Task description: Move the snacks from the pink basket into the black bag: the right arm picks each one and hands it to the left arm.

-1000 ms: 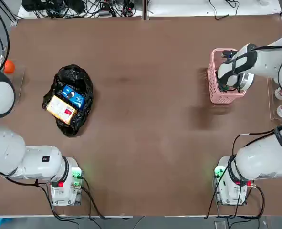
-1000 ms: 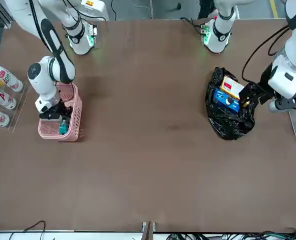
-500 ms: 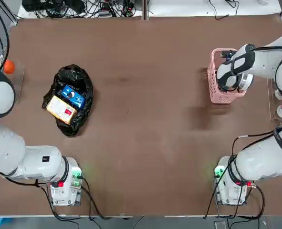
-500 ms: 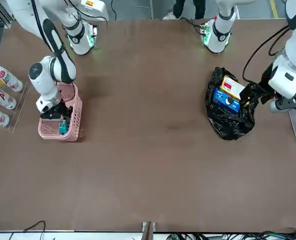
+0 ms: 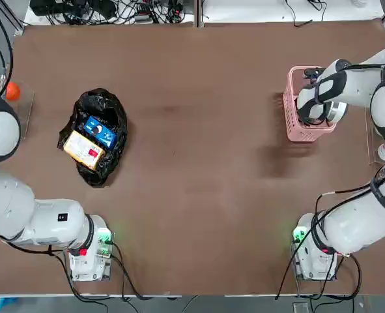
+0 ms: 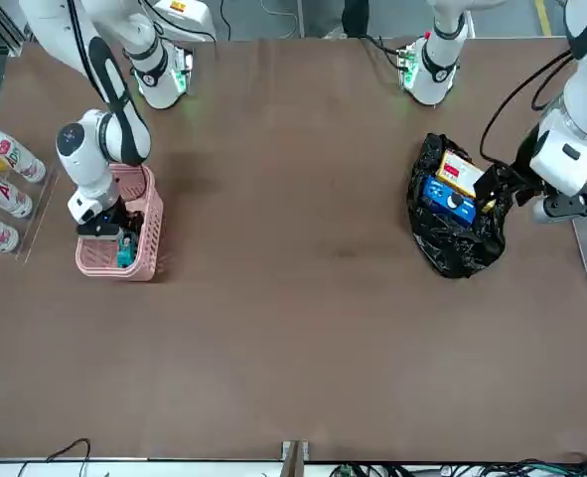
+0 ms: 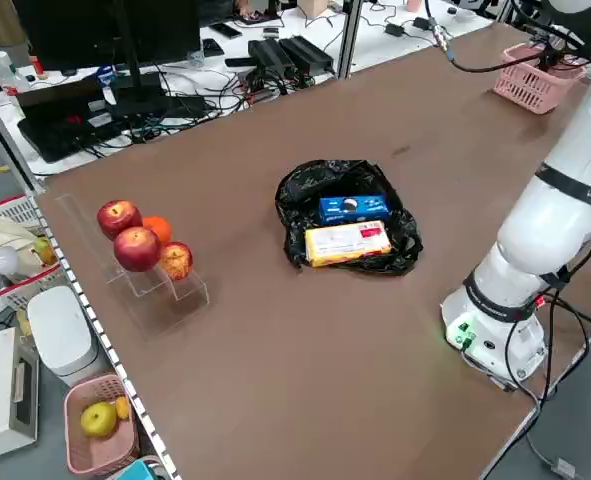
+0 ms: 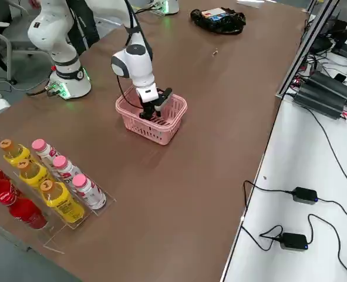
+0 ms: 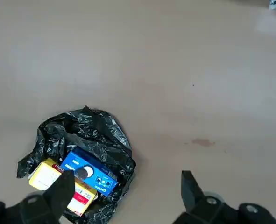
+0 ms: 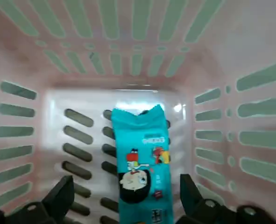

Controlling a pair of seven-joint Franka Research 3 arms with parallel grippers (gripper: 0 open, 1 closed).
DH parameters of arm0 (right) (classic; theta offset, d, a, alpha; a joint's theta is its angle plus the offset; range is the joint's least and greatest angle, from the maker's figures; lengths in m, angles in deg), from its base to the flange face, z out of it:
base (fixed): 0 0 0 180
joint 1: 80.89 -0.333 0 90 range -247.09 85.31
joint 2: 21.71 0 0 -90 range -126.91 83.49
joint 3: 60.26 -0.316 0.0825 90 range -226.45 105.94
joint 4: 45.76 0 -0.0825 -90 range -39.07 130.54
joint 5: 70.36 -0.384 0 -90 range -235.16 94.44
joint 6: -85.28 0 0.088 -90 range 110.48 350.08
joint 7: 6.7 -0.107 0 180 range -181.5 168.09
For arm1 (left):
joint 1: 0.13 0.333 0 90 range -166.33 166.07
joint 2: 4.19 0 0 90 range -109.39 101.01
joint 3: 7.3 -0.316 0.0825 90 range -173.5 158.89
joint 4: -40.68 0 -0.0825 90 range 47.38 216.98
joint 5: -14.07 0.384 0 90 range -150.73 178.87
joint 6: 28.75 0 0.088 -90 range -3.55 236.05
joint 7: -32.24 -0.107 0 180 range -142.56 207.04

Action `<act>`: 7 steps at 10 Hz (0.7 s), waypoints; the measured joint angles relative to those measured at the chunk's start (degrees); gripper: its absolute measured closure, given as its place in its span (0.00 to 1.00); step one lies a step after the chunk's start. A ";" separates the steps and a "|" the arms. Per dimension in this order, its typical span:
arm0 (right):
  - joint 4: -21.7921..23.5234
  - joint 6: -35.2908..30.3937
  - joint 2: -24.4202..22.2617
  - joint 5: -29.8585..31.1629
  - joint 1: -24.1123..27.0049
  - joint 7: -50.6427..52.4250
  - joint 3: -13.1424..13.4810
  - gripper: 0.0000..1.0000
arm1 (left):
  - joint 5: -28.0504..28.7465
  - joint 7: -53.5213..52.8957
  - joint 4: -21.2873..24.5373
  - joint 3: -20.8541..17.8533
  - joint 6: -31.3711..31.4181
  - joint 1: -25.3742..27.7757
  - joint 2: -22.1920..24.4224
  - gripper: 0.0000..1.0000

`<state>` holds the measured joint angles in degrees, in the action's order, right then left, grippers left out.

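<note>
My right gripper (image 10: 124, 184) hangs open inside the pink basket (image 5: 288, 114) at the table's right side, just above a teal snack (image 10: 145, 158) that lies flat on the basket's floor. The front view shows the teal snack (image 6: 124, 255) at the basket's (image 6: 144, 243) far end, beside the right gripper (image 6: 109, 231). On the left side, the black bag (image 5: 104, 166) lies open with a blue packet (image 5: 99, 132) and a yellow packet (image 5: 83, 149) in it. My left gripper (image 9: 127, 178) is open and empty, raised above the table beside the black bag (image 9: 95, 133).
Bottles (image 8: 61, 182) stand in a clear rack at the table's right edge. Apples and an orange (image 7: 140, 240) sit on a clear stand at the left edge. Both arm bases (image 5: 88, 254) stand at the near edge. Cables lie beyond the far edge.
The right wrist has shifted slightly over the basket. The left arm, the bag and its packets have not moved.
</note>
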<state>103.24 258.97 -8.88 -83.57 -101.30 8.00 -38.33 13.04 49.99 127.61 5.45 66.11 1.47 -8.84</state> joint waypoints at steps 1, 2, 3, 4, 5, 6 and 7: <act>0.04 0.00 0.00 0.00 -0.40 0.59 0.57 0.00 | 0.00 0.38 0.02 0.09 -0.03 -0.01 -0.04 0.00; 0.06 0.00 0.01 0.02 -0.55 0.70 0.62 0.00 | 0.00 0.43 0.06 0.17 -0.04 -0.01 -0.14 0.00; 0.07 0.00 0.10 0.06 -0.60 0.78 0.64 0.00 | 0.00 0.44 0.08 0.19 -0.04 -0.01 -0.22 0.00; 0.07 0.12 0.44 0.09 -0.61 0.89 0.66 0.00 | 0.00 0.44 0.09 0.21 -0.04 -0.01 -0.26 0.00; 0.07 1.04 1.11 0.09 -0.62 0.94 0.67 0.00 | 0.00 0.45 0.09 0.25 -0.04 -0.01 -0.28 0.00; 0.07 1.96 1.78 0.10 -0.69 0.94 0.66 0.00 | 0.00 0.45 0.12 0.27 -0.04 -0.01 -0.30 0.00; 0.07 2.72 2.30 0.10 -0.81 0.94 0.66 0.00 | 0.00 0.45 0.15 0.31 -0.04 -0.02 -0.39 0.00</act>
<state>103.31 261.69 -6.58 -83.48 -102.11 8.94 -37.67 13.04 50.44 127.77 5.76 66.07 1.45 -9.23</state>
